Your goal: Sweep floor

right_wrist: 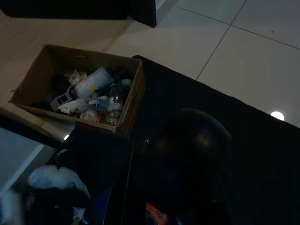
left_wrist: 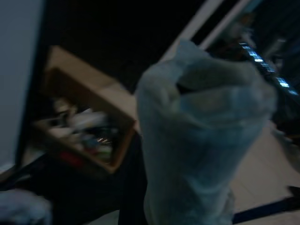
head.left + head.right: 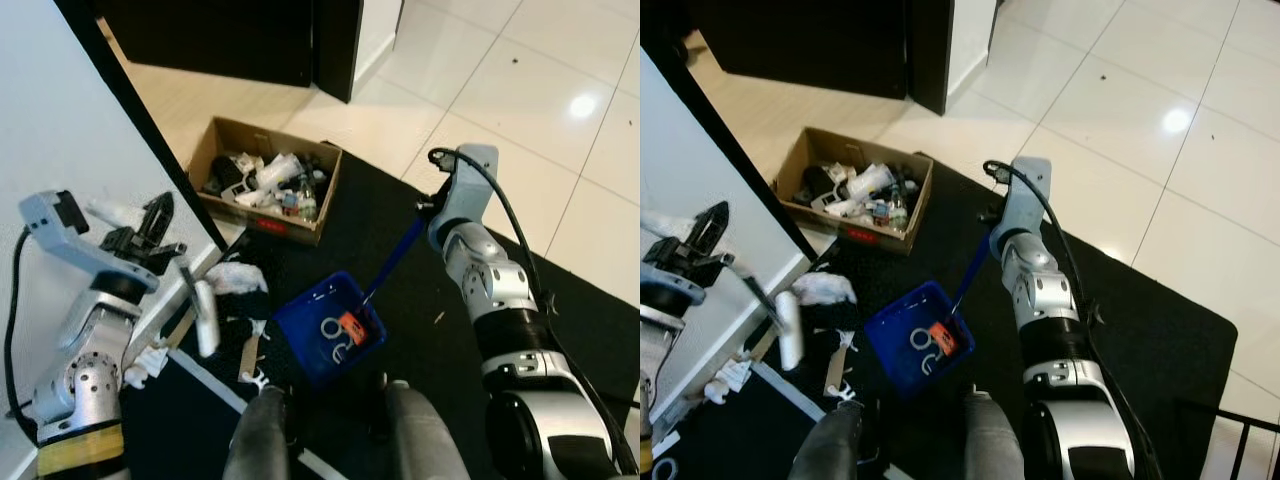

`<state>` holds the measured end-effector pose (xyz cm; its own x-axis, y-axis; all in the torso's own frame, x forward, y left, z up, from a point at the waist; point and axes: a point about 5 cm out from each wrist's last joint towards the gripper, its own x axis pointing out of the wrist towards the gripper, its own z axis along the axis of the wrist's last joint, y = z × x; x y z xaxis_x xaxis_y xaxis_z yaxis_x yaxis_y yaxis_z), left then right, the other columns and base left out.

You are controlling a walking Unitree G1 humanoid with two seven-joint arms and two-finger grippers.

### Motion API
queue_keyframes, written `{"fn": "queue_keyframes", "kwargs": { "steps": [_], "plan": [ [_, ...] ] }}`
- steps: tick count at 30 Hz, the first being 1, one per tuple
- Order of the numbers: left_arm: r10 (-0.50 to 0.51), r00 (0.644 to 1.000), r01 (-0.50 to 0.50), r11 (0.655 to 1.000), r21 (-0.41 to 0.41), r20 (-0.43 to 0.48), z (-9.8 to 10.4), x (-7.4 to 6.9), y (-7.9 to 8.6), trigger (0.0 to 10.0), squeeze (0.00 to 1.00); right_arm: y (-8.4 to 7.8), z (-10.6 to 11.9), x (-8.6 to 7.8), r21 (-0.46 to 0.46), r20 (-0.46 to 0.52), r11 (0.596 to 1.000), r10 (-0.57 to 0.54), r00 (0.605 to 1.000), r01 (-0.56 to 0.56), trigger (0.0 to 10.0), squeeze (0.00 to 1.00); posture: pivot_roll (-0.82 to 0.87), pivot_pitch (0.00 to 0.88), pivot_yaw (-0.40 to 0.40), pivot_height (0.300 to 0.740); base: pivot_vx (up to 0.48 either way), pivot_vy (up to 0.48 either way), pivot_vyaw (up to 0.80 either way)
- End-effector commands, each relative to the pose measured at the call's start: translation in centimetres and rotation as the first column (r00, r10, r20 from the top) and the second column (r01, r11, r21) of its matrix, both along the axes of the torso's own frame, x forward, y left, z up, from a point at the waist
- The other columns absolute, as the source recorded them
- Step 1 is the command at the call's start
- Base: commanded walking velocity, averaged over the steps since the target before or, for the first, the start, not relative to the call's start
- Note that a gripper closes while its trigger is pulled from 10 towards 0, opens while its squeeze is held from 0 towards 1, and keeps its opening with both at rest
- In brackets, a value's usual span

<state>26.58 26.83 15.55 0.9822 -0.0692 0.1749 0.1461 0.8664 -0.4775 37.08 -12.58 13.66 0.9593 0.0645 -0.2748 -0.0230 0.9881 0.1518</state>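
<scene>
The black floor mat [image 3: 420, 330] still has white paper scraps [image 3: 235, 278] just below my left hand [image 3: 150, 235], clamped on a white-headed brush [image 3: 205, 318], while my right hand [image 3: 428, 210] grips the blue plastic dustpan [image 3: 328, 325]; next, I judge, sweep scraps pan-ward.

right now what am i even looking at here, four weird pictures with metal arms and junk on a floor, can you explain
This is a humanoid robot looking down at its own two silver arms. The two bright pictures come from a stereo camera on its head; the two dark ones come from cameras on its wrists.

On the black mat lies a blue dustpan holding a few scraps. A cardboard box full of rubbish stands beside the mat's edge, and white scraps lie on the mat.

The right pincer is at the top of the dustpan's long blue handle. The left pincer is raised by the white wall, with a brush hanging below it.
</scene>
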Motion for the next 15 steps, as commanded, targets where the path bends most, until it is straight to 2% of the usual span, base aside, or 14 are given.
{"fn": "queue_keyframes", "kwargs": {
  "steps": [1, 2, 3, 5, 6, 8, 9, 10, 12, 13, 14, 15],
  "plan": [
    [0.047, 0.999, -0.047, 0.998, -0.035, -0.011, -0.8, -0.2, 0.4, 10.0, 0.0, 0.3, -3.8, -1.4, 0.035, -0.161, 0.999, 0.017, 0.987, -0.012, 10.0, 0.0, -0.02, 0.318, -0.021, 0.74, 0.0, 0.0, 0.0],
    [0.065, 0.998, -0.066, 0.992, -0.104, -0.018, -1.5, 0.0, 0.1, 10.0, 0.0, 0.3, -3.8, -1.4, 0.034, -0.16, 0.999, 0.016, 0.987, -0.011, 10.0, 0.0, -0.03, 0.316, -0.022, 0.74, 0.0, 0.0, 0.0],
    [0.065, 0.998, -0.066, 0.992, -0.104, -0.018, -1.5, 0.0, 0.1, 10.0, 0.0, 0.3, -3.8, -1.4, 0.034, -0.16, 0.999, 0.016, 0.987, -0.011, 10.0, 0.0, -0.03, 0.316, -0.022, 0.74, 0.0, 0.0, 0.0],
    [0.081, 0.996, -0.091, 0.963, -0.255, -0.047, -3.2, 0.4, -0.8, 10.0, 0.0, 0.2, -3.8, -1.4, 0.032, -0.16, 0.999, 0.015, 0.987, -0.01, 10.0, 0.0, -0.04, 0.313, -0.023, 0.74, 0.0, 0.0, 0.0],
    [0.081, 0.996, -0.091, 0.963, -0.255, -0.047, -3.2, 0.4, -0.8, 10.0, 0.0, 0.2, -3.8, -1.4, 0.032, -0.16, 0.999, 0.015, 0.987, -0.01, 10.0, 0.0, -0.04, 0.313, -0.023, 0.74, 0.0, 0.0, 0.0],
    [0.054, 0.993, -0.093, 0.905, -0.415, -0.105, -5.5, 0.8, -2.6, 10.0, 0.0, 0.1, -3.7, -1.4, 0.029, -0.159, 1.0, 0.013, 0.987, -0.009, 10.0, 0.0, -0.05, 0.31, -0.023, 0.74, 0.0, 0.0, 0.0],
    [0.054, 0.993, -0.093, 0.905, -0.415, -0.105, -5.5, 0.8, -2.6, 10.0, 0.0, 0.1, -3.7, -1.4, 0.029, -0.159, 1.0, 0.013, 0.987, -0.009, 10.0, 0.0, -0.05, 0.31, -0.023, 0.74, 0.0, 0.0, 0.0],
    [-0.014, 0.992, -0.049, 0.869, -0.492, -0.124, -6.5, 1.1, -5.3, 10.0, 0.0, -0.1, -3.6, -1.3, 0.025, -0.156, 1.0, 0.011, 0.988, -0.007, 10.0, 0.0, -0.06, 0.308, -0.026, 0.74, 0.0, 0.0, 0.0],
    [-0.014, 0.992, -0.049, 0.869, -0.492, -0.124, -6.5, 1.1, -5.3, 10.0, 0.0, -0.1, -3.6, -1.3, 0.025, -0.156, 1.0, 0.011, 0.988, -0.007, 10.0, 0.0, -0.06, 0.308, -0.026, 0.74, 0.0, 0.0, 0.0],
    [-0.109, 0.988, 0.034, 0.839, -0.543, -0.105, -6.4, 1.3, -8.4, 10.0, 0.0, -0.2, -3.5, -1.3, 0.022, -0.154, 1.0, 0.008, 0.988, -0.005, 10.0, 0.0, -0.06, 0.307, -0.026, 0.74, 0.0, 0.0, 0.0],
    [-0.109, 0.988, 0.034, 0.839, -0.543, -0.105, -6.4, 1.3, -8.4, 10.0, 0.0, -0.2, -3.5, -1.3, 0.022, -0.154, 1.0, 0.008, 0.988, -0.005, 10.0, 0.0, -0.06, 0.307, -0.026, 0.74, 0.0, 0.0, 0.0],
    [-0.176, 0.98, 0.096, 0.815, -0.572, -0.088, -6.0, 1.3, -10.4, 10.0, 0.0, -0.3, -3.5, -1.3, 0.021, -0.154, 1.0, 0.007, 0.988, -0.004, 10.0, 0.0, -0.07, 0.307, -0.026, 0.74, 0.0, 0.0, 0.0]
  ]
}}
